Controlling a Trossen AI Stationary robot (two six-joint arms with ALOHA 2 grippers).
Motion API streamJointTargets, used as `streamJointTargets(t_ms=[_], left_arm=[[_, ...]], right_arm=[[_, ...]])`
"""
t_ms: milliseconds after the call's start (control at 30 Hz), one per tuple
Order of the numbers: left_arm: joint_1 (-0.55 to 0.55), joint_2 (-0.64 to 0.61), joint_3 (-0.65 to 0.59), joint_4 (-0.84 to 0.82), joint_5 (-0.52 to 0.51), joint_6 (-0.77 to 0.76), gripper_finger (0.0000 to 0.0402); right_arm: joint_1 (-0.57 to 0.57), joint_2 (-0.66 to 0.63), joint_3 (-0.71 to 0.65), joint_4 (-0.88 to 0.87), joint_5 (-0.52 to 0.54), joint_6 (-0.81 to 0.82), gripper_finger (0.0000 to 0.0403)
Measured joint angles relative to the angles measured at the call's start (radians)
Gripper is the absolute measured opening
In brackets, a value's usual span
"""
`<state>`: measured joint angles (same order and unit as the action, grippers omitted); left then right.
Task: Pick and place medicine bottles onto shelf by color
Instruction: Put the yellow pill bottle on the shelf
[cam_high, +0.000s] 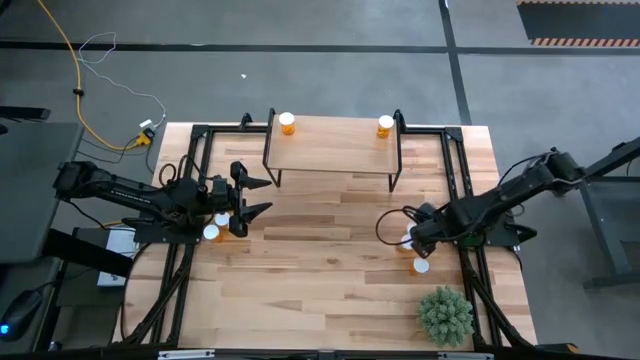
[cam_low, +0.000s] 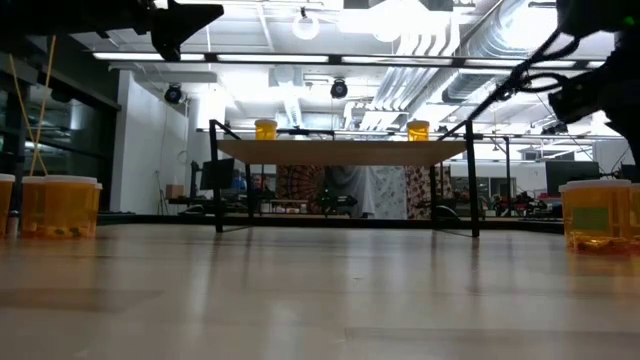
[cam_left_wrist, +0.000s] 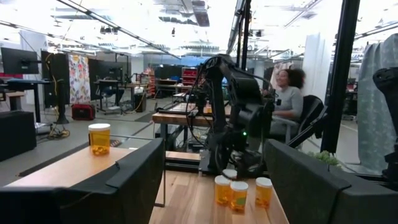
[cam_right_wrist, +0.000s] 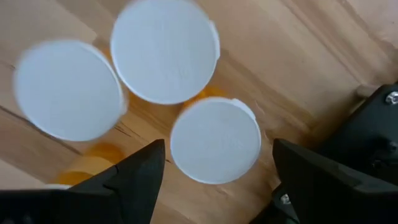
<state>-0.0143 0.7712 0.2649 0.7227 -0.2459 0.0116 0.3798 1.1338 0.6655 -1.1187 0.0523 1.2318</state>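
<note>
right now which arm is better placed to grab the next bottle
Right, probably. The right gripper hangs open straight above a white-capped bottle, fingers either side. The left gripper is open but points toward the shelf, past its bottles.

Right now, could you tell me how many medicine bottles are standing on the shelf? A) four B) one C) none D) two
D: the high view shows one medicine bottle at the shelf's back left corner and another bottle at its back right corner, and the low view shows the same two on top of it.
</note>
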Motion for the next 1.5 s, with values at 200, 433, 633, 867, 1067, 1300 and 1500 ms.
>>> streamJointTargets(t_ms=[200,433,633,867,1067,1300,1500], left_arm=[[0.000,0.000,0.000,0.000,0.000,0.000,0.0264],[0.000,0.000,0.000,0.000,0.000,0.000,0.0264],[0.000,0.000,0.000,0.000,0.000,0.000,0.0264],[0.000,0.000,0.000,0.000,0.000,0.000,0.0264],[0.000,0.000,0.000,0.000,0.000,0.000,0.0264],[0.000,0.000,0.000,0.000,0.000,0.000,0.0264],[0.000,0.000,0.000,0.000,0.000,-0.005,0.0264]], right_arm=[[0.000,0.079,0.000,0.016,0.000,-0.056,0.0289],[0.000,0.083,0.000,0.017,0.032,-0.070,0.0286],[0.000,0.083,0.000,0.018,0.046,-0.089,0.0234],[0.000,0.082,0.019,-0.003,0.046,-0.135,0.0181],[0.000,0.082,0.180,-0.196,0.046,-0.194,0.0191],[0.000,0.082,0.496,-0.328,0.142,-0.243,0.0196],[-0.069,0.141,0.743,-0.259,0.356,-0.443,0.0196]])
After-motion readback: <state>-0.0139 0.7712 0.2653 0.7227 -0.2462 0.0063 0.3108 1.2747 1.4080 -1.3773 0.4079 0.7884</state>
